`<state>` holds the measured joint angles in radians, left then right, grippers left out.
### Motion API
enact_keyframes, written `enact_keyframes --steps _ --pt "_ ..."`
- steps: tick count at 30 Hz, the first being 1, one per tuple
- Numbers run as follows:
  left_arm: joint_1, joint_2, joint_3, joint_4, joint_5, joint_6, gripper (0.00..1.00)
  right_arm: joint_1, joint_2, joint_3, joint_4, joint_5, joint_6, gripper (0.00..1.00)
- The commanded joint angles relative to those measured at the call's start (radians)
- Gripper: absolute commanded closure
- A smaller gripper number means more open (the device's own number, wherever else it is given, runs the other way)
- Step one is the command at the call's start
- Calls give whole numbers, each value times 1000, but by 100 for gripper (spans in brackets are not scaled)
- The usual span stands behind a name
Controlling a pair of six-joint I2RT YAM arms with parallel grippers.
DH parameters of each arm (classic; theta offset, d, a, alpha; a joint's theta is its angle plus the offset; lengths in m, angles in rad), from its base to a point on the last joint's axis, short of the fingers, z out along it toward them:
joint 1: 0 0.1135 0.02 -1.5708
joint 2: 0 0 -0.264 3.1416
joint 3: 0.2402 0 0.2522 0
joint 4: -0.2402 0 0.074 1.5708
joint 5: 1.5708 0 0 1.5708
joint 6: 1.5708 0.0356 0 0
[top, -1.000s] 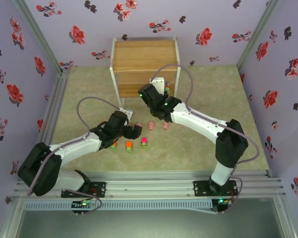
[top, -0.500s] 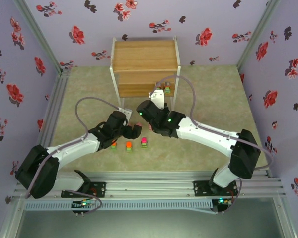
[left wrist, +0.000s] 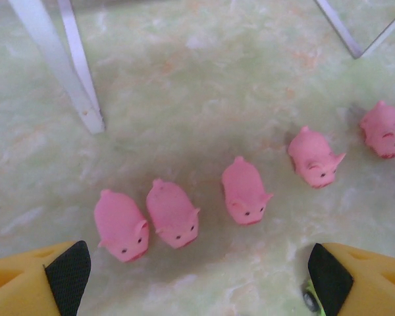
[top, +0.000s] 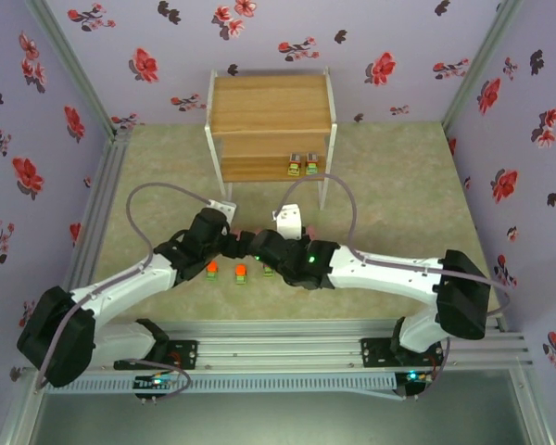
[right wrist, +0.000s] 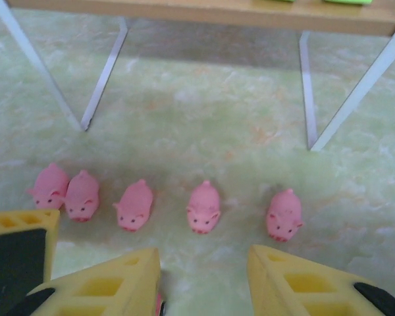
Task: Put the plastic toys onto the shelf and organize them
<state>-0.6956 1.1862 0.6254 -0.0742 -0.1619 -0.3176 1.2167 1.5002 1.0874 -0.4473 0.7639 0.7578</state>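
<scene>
The shelf (top: 271, 116) stands at the back, with two blocky toys (top: 303, 166) on its lower tier. Both grippers hover low over the toys in front of it. In the left wrist view, several pink pigs (left wrist: 173, 212) lie in a row just beyond my left gripper (left wrist: 197, 270), which is wide open and empty. The right wrist view has the same pig row (right wrist: 203, 206) ahead of my right gripper (right wrist: 201, 263), whose jaws stand apart with nothing between them. Three blocky toys (top: 241, 272) sit on the table beside the grippers (top: 246, 246).
White shelf legs (right wrist: 105, 76) rise from the mat just beyond the pigs. One finger of the left gripper (right wrist: 16, 253) sits close beside my right gripper. Floral walls enclose the table on three sides.
My right arm has pulled back from the shelf's lower tier toward the near side and dropped over the toy row. That uncovered two blocky toys on the tier. The left arm shifted slightly.
</scene>
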Motion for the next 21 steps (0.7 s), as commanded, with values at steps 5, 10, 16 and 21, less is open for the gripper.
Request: enact_keyframes --steps 5,10,16,21 --pt "5 -132 -88 -135 -13 -49 9 91 43 -25 -14 26 133 83" --pt "5 -234 -131 -162 -34 -81 8 119 116 -11 8 -4 174 83" --pt "4 -271 -149 -161 -75 -98 8 126 183 -5 45 -44 214 83" --pt "5 -263 -145 -167 -72 -101 8 126 229 -8 63 -64 245 83"
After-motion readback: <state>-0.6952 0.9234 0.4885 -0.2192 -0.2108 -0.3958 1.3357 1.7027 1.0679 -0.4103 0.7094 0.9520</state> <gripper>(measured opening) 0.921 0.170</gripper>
